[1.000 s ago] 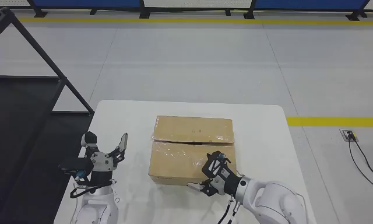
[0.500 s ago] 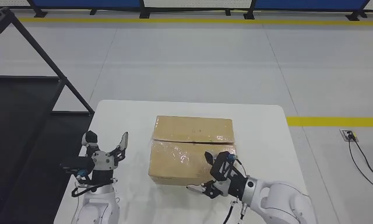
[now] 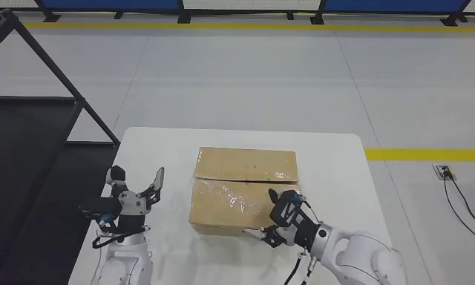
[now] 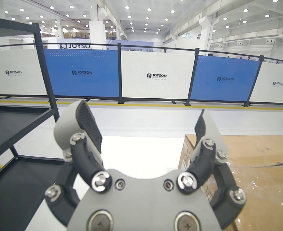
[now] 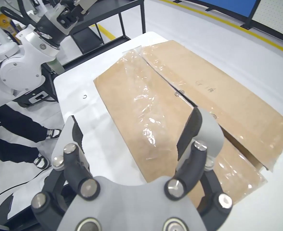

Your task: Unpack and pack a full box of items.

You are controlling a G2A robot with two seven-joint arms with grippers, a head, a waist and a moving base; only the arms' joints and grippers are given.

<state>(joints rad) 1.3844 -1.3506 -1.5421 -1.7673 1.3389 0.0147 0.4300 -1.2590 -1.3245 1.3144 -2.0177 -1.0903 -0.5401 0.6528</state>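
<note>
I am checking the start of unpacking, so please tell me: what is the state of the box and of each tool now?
Cardboard box: closed, both top flaps down, seam slightly gaping.
Left tool: open, empty, beside the box.
Right tool: open, empty, astride the box's near top edge.

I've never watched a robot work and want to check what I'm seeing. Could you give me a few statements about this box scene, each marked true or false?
1. The cardboard box has its top flaps closed. True.
2. The left gripper holds the box. False: it is open, beside the box and apart from it.
3. The right gripper is open at the box's near edge. True.
4. The box stands on the black rack. False: it stands on the white table; the rack is beside the table.
</note>
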